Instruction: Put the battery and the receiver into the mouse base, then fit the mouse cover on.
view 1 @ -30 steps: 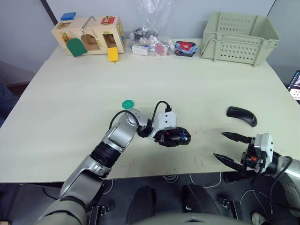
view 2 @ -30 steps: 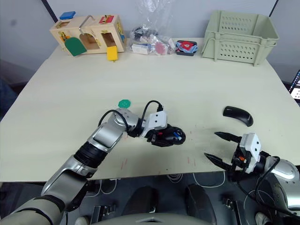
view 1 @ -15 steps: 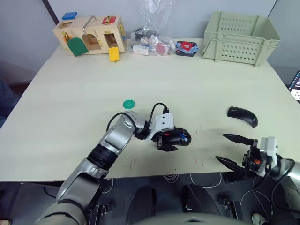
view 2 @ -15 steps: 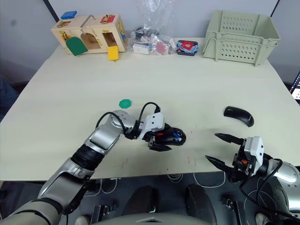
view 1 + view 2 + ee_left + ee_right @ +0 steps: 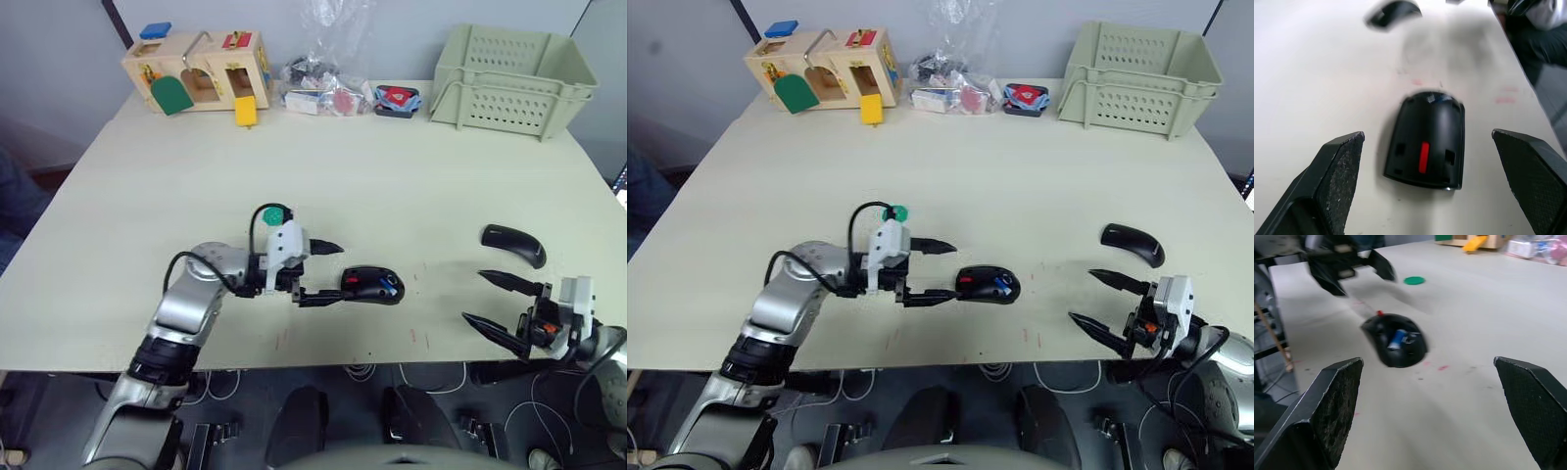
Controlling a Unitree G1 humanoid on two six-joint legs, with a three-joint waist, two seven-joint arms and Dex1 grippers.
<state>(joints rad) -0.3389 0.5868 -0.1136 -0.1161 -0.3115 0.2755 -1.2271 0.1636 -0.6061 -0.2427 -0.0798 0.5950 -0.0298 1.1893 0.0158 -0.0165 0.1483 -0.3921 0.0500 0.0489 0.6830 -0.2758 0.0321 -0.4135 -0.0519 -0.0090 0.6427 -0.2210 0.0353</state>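
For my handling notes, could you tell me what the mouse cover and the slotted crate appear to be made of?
Mouse cover: likely hard plastic, black, with a faint sheen on its curved top. Crate: probably moulded plastic, pale green and matte, with evenly slotted walls.

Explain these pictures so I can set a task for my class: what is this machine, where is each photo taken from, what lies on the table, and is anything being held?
This is a humanoid robot with two arms, each ending in a two-fingered gripper. Two pictures come from cameras in its head, looking down over the table. The other two come from cameras on its wrists, looking along the fingers. The left gripper is open beside the mouse base, not touching it. A blue and white battery sits inside the base. The right gripper is open near the table edge. The mouse cover lies beyond it. At the far edge stand a wooden toy box and a crate. Nothing is held.
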